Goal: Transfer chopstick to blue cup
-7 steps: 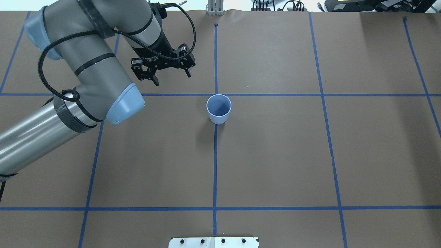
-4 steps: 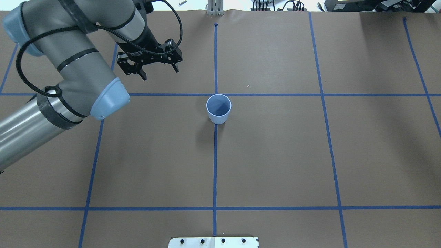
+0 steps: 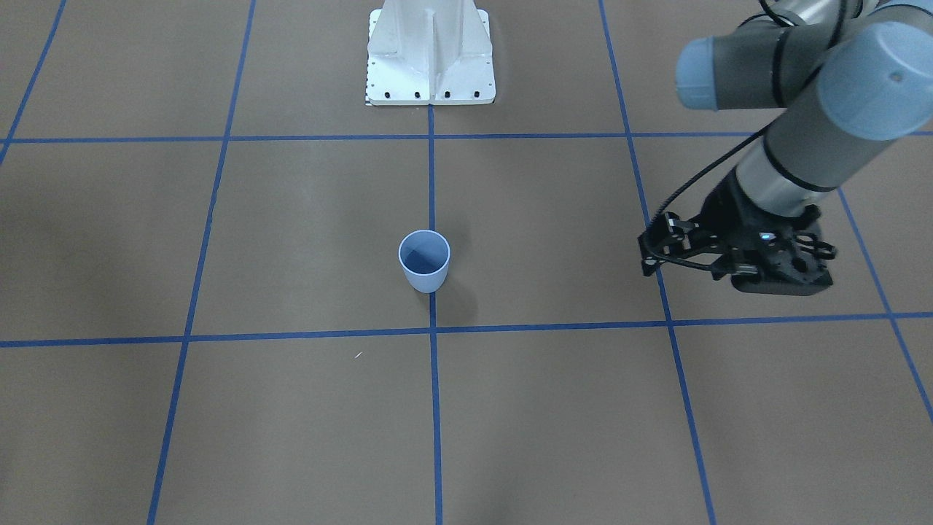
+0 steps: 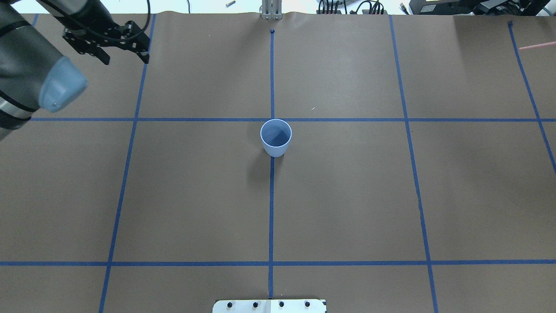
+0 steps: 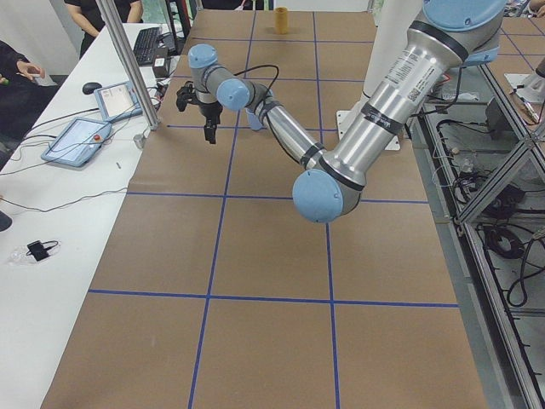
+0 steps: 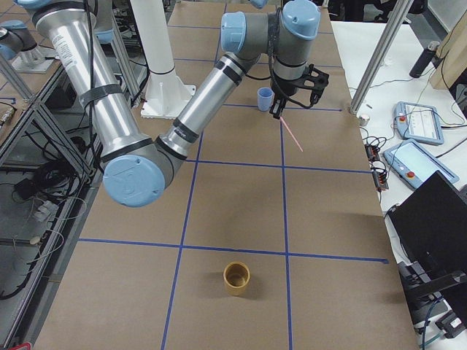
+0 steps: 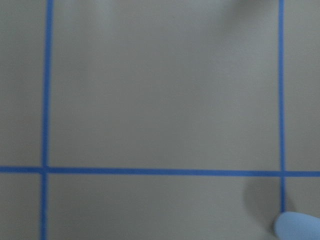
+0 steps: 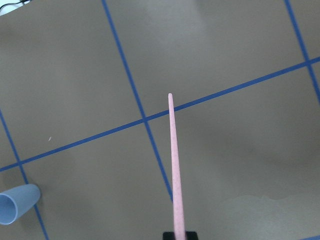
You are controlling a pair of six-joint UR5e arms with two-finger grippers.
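Note:
The blue cup [image 4: 276,137] stands upright and empty at the middle of the table, on the centre tape line; it also shows in the front view [image 3: 424,261] and the right wrist view [image 8: 17,202]. My right gripper [image 8: 179,235] is shut on the base of the pale-pink chopstick [image 8: 173,160], which points away from it over the table. In the right side view the chopstick [image 6: 289,130] hangs slanted below the gripper [image 6: 281,111], apart from the cup [image 6: 265,98]. Only its tip [image 4: 537,45] enters the overhead view. My left gripper [image 4: 126,58] is open and empty at the far left.
A yellow-brown cup [image 6: 236,277] stands at the table's right end. The white robot base [image 3: 430,55] is at the near edge. Blue tape lines grid the brown table cover. Tablets and cables lie on the side bench [image 5: 85,136].
My left arm has swung away from the cup, to the left and farther back, its gripper still open. The chopstick's tip has come into the overhead view at the right edge.

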